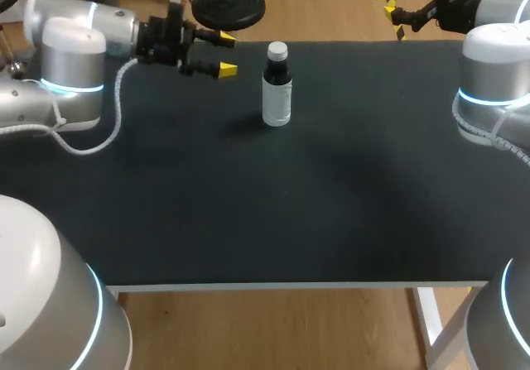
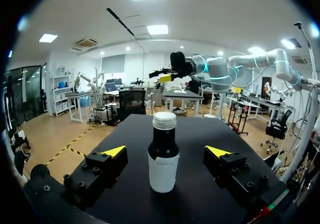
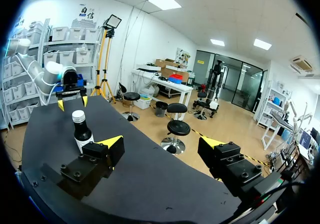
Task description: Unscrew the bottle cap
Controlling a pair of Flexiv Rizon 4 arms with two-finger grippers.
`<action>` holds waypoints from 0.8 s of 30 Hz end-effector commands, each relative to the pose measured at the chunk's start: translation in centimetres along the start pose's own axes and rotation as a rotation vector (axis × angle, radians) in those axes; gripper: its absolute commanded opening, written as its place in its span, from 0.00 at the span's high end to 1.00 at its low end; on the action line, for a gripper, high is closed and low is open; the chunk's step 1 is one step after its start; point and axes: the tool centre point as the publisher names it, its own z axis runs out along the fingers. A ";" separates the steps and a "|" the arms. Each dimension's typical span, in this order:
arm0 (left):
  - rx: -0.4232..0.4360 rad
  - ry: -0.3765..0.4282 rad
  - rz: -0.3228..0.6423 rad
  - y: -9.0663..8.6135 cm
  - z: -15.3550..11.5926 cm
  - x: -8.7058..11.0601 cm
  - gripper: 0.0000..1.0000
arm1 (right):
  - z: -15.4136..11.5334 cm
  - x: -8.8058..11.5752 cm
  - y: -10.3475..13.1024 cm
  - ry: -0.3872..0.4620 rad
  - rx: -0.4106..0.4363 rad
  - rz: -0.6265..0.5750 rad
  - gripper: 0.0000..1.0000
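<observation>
The bottle point(image 1: 277, 97) is standing upright in the upper middle of the table point(image 1: 248, 204), cap point(image 1: 277, 52) on. The left gripper point(image 1: 228, 53) is hovering wide open just left of it, apparently to brace the body. The right gripper point(image 1: 396, 20) is hanging wide open at upper right, well apart.

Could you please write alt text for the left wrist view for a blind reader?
A small dark bottle with a white cap stands upright on the black table, ahead of the left arm's open jaws, untouched. The right arm hangs beyond it.
</observation>
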 end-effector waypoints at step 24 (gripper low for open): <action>-0.069 0.072 -0.002 0.0 5.8 -2.6 0.00 | 0.0 0.0 0.0 0.000 0.000 0.000 0.00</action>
